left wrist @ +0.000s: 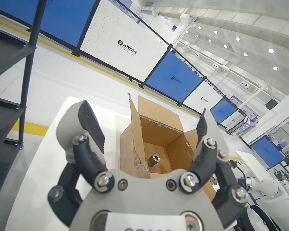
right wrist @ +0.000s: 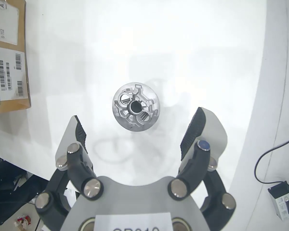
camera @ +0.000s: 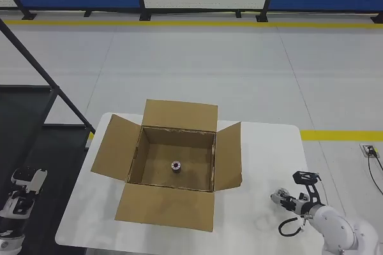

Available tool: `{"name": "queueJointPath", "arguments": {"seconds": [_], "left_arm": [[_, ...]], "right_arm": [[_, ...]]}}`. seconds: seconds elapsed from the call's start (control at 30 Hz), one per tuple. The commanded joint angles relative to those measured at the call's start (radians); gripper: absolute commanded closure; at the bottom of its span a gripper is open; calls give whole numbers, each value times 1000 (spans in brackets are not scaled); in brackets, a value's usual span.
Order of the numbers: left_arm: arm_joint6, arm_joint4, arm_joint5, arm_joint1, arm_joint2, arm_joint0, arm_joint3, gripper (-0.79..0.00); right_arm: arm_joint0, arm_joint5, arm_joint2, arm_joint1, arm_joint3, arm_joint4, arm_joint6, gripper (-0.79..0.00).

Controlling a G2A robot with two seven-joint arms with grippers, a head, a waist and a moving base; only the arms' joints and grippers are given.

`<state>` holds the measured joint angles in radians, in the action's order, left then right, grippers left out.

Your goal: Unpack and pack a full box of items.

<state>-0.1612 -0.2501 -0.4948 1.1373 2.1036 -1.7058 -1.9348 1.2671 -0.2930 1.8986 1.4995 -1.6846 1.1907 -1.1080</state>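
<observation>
Just beyond the spread fingertips of the right claw (right wrist: pixel 138 121), a round silver metal hub (right wrist: pixel 136 106) sits on the white table (right wrist: pixel 159 37), unheld. The left claw (left wrist: pixel 144 111), also apart, hangs well short of the open brown cardboard box (left wrist: pixel 159 126) holding a small metal cylinder (left wrist: pixel 154 160)

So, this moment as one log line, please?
box open, one cylinder inside | right gripper open over metal part on table | left gripper open, beside table
</observation>
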Motion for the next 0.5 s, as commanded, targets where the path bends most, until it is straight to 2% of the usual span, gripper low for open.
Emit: {"name": "queueJointPath", "arguments": {"seconds": [0.0,0.07,0.1,0.13,0.17,0.23,0.27,0.33,0.37,0.4,0.47], "left_arm": [[0,0,0,0,0,0,0,-785],[0,0,0,0,0,0,0,-785],[0,0,0,0,0,0,0,-785],[0,0,0,0,0,0,0,-785],[0,0,0,0,0,0,0,-785],[0,0,0,0,0,0,0,-785],[0,0,0,0,0,0,0,-785],[0,0,0,0,0,0,0,-785],[0,0,0,0,0,0,0,-785],[0,0,0,0,0,0,0,-785],[0,0,0,0,0,0,0,-785]], "right_arm": [[-15,-8,-14,-5,24,0,-3,-785],[-23,-8,-24,-10,36,4,1,-785],[-27,-9,-29,-12,43,7,2,-720],[-32,-6,-33,-15,50,14,4,-634],[-37,-1,-38,-17,60,20,5,-382],[-51,12,-46,-21,83,26,-3,-345],[-58,17,-50,-23,90,33,-3,-302],[-64,22,-59,-27,99,34,1,-175],[-66,23,-61,-29,100,33,2,-31],[-67,26,-63,-31,99,31,2,0],[-68,30,-66,-35,95,26,2,0]]}}
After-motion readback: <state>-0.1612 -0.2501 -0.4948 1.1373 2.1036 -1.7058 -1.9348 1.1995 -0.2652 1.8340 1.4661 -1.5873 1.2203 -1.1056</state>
